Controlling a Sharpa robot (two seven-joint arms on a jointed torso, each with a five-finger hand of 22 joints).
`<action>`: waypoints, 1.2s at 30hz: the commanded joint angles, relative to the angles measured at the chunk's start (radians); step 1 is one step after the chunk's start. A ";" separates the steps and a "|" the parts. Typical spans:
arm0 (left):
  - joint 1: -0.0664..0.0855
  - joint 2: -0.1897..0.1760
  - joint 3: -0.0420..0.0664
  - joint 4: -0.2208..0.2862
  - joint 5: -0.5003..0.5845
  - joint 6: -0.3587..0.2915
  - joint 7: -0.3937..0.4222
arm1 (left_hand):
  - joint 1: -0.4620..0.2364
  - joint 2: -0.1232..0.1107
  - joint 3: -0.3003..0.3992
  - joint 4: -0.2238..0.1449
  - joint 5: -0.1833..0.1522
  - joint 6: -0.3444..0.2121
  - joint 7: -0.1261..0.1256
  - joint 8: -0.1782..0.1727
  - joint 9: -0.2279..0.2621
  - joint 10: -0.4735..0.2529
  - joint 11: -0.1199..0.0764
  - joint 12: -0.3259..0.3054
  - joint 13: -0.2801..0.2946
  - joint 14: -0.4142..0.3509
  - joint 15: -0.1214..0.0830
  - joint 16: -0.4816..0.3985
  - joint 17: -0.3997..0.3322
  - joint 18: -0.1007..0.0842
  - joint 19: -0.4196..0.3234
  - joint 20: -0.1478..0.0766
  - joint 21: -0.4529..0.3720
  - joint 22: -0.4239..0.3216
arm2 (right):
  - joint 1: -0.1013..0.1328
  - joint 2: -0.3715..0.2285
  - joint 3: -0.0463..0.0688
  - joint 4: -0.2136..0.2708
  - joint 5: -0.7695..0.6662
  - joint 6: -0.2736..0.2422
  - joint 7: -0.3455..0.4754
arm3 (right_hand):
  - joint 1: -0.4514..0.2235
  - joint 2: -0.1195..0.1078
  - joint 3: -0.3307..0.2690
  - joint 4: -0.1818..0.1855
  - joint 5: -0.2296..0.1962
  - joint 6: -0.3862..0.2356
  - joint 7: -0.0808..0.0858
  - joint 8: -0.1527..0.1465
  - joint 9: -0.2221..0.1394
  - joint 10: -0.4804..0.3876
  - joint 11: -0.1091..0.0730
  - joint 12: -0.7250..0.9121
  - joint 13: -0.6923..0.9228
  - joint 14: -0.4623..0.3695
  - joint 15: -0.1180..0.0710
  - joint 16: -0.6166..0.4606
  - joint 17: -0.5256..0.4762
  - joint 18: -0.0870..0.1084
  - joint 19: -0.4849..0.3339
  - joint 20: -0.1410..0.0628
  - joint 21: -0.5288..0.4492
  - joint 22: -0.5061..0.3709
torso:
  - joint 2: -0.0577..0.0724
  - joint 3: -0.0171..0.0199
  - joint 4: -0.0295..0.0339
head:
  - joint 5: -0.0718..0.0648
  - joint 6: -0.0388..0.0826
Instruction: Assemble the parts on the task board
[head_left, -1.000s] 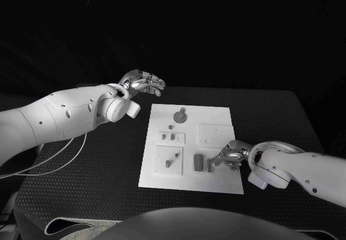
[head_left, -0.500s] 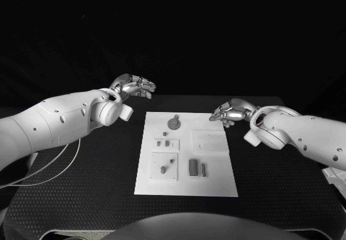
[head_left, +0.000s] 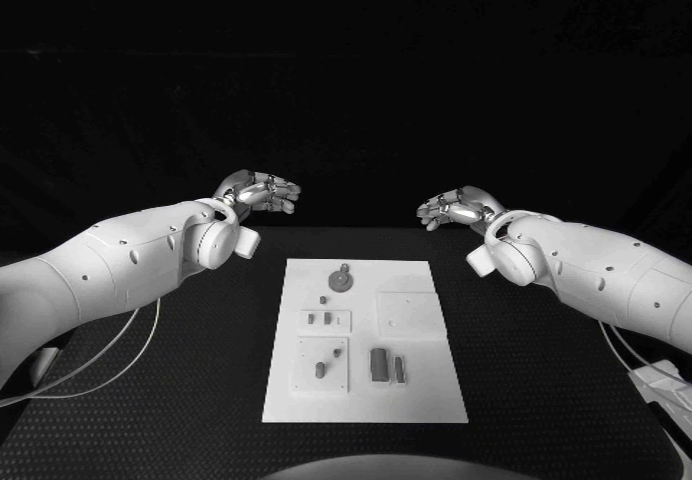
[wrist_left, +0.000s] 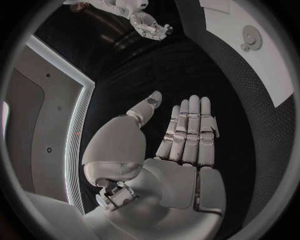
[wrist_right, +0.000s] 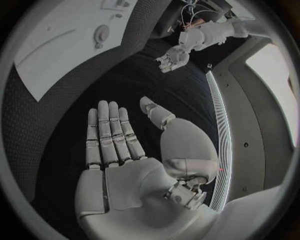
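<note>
Hands, left (head_left: 260, 192) and right (head_left: 456, 209), hovered flat, fingers straight, holding nothing, beyond the rectangular white task board (head_left: 433, 385) at lower centre.

both white arms reach forward from the picture's sides in the head view, raised and roughly mirroring each other. the left arm (head_left: 123, 265) comes in from the left edge and ends with the left hand (head_left: 261, 192) held up beyond the far edge of the table. the right arm (head_left: 591, 270) comes in from the right edge, and the right hand (head_left: 457, 209) is lifted at about the same height. the two hands are well apart. each wrist view shows its own hand flat, palm exposed, fingers (wrist_left: 189, 131) straight and side by side (thumb angled off to one side), holding nothing.
</note>
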 joint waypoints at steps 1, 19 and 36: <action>-0.005 0.010 0.001 -0.022 0.036 0.056 0.028 | -0.024 -0.003 -0.006 0.005 0.006 -0.015 -0.001 -0.003 -0.003 -0.024 0.002 -0.006 -0.011 -0.053 0.017 -0.039 -0.011 -0.015 -0.061 0.018 -0.004 -0.026 | -0.012 0.017 0.010 -0.033 0.094 0.069 0.072 | -0.004 0.003 -0.005 -0.003 -0.001 -0.016 -0.002 -0.008 -0.007 -0.013 0.004 -0.041 -0.046 -0.024 0.010 -0.050 -0.026 -0.018 -0.039 0.010 -0.034 -0.016 | -0.016 0.0017 0.0007 | 0.000 0.022; -0.048 -0.015 0.017 0.087 0.067 -0.103 0.062 | -1.034 0.056 -0.501 0.266 -0.047 -0.828 -0.177 -0.297 -0.478 -1.081 -0.146 -0.068 -0.214 -0.890 -0.102 -0.525 -0.472 -0.015 -0.893 -0.001 -0.063 -0.977 | -0.037 -0.023 0.029 0.076 0.152 -0.086 0.086 | -0.915 0.049 -0.650 0.276 -0.052 -0.811 -0.182 -0.157 -0.669 -0.884 -0.149 -0.328 -0.600 -0.753 -0.149 -0.634 -0.568 -0.130 -0.504 -0.170 -0.390 -1.160 | -0.018 0.0205 0.0201 | -0.020 0.114; -0.162 -0.140 0.077 0.567 0.220 -0.552 0.241 | -1.034 0.056 -0.501 0.266 -0.047 -0.828 -0.177 -0.297 -0.478 -1.081 -0.146 -0.068 -0.214 -0.890 -0.102 -0.525 -0.472 -0.015 -0.893 -0.001 -0.063 -0.977 | -0.114 -0.198 0.066 0.588 0.466 -0.536 0.263 | -0.915 0.049 -0.650 0.276 -0.052 -0.811 -0.182 -0.157 -0.669 -0.884 -0.149 -0.328 -0.600 -0.753 -0.149 -0.634 -0.568 -0.130 -0.504 -0.170 -0.390 -1.160 | -0.019 0.0352 0.0378 | -0.039 0.180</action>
